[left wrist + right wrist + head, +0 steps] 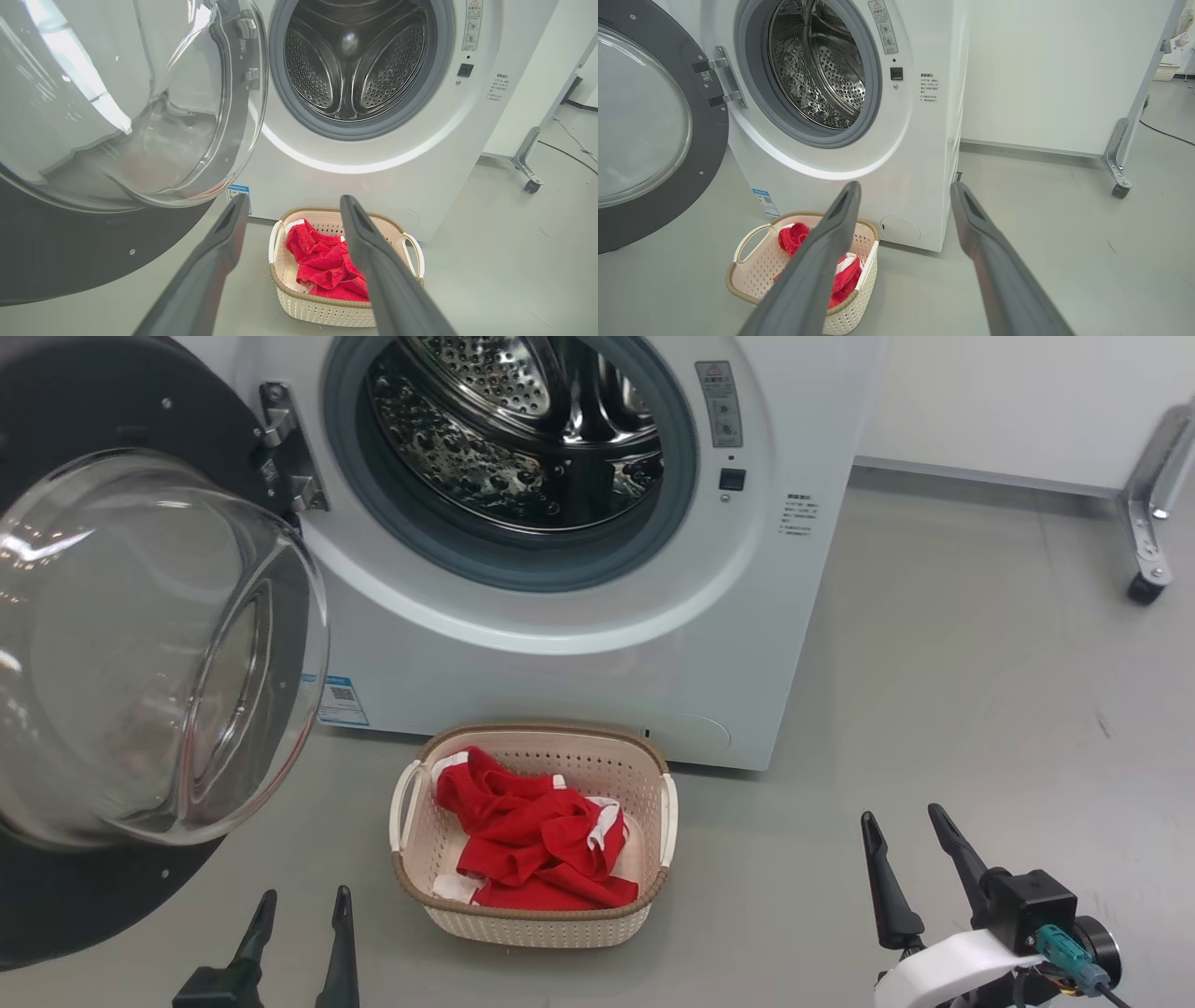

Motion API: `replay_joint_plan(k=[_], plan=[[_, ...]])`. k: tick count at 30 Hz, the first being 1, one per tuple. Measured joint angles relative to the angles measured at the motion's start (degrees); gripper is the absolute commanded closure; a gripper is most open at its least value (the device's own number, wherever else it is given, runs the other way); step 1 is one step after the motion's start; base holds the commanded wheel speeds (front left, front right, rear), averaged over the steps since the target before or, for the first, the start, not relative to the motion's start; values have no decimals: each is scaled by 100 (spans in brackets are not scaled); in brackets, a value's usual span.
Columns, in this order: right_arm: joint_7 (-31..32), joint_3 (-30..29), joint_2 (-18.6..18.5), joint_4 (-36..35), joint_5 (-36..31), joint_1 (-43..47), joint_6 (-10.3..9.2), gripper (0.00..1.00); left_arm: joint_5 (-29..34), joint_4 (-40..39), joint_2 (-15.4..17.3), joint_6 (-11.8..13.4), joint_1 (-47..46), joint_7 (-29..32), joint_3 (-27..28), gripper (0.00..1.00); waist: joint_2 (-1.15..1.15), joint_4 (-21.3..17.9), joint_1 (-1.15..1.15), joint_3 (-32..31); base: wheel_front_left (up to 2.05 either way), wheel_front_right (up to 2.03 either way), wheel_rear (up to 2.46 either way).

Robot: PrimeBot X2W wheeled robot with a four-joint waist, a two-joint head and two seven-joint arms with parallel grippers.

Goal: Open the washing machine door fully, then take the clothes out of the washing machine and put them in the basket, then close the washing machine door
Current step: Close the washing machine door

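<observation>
**Observation: load out of machine, closing step not yet done**

Left gripper (306, 893), two long dark fingers, stood spread wide with nothing between them. It hung well above the smooth grey floor (934, 691) and touched nothing. Right gripper (901, 812), same dark finger pair on a pale wrist, was likewise spread wide and empty. It sat well apart from the left, off to the right of the work.

Between the two grippers, nearer the left one, stood the small cream perforated plastic basket (523, 929) with a brown woven-look rim and white loop handles. It was upright on the floor. Bright red fabric clothes (541, 845) with white trim lay crumpled inside it, below rim level.

Just behind the basket was the big white front-loading washing machine (560, 681). Its mouth was uncovered, showing the grey rubber gasket (523, 565) and the shiny dimpled steel drum (495, 439). A small blue label sticker (341, 700) sat low on the front panel, left of the basket.

The large round washing machine door (140, 644), with a glossy black rim and a bulging clear glass bowl, stood swung wide to the left on its metal hinge (285, 448). The bowl faced outward. The lower rim was near the left gripper but not in contact.

A grey metal castor leg (1148, 513) stood at far right, well apart from the machine.
</observation>
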Motion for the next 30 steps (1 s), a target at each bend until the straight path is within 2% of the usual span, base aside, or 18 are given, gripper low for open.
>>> replay_joint_plan(k=[16,23,30], plan=[[0,285,4,-3,44,9,9,0,-24,75,12,51,28,0,71,0,0,1138,0,-24,0,0,0],[0,495,2,-7,-34,-16,90,0,-174,3,12,109,28,0,225,0,0,1484,0,68,0,0,0],[0,676,-2,30,-210,-266,160,0,-361,-158,14,202,28,0,390,0,0,1639,0,276,0,0,0]])
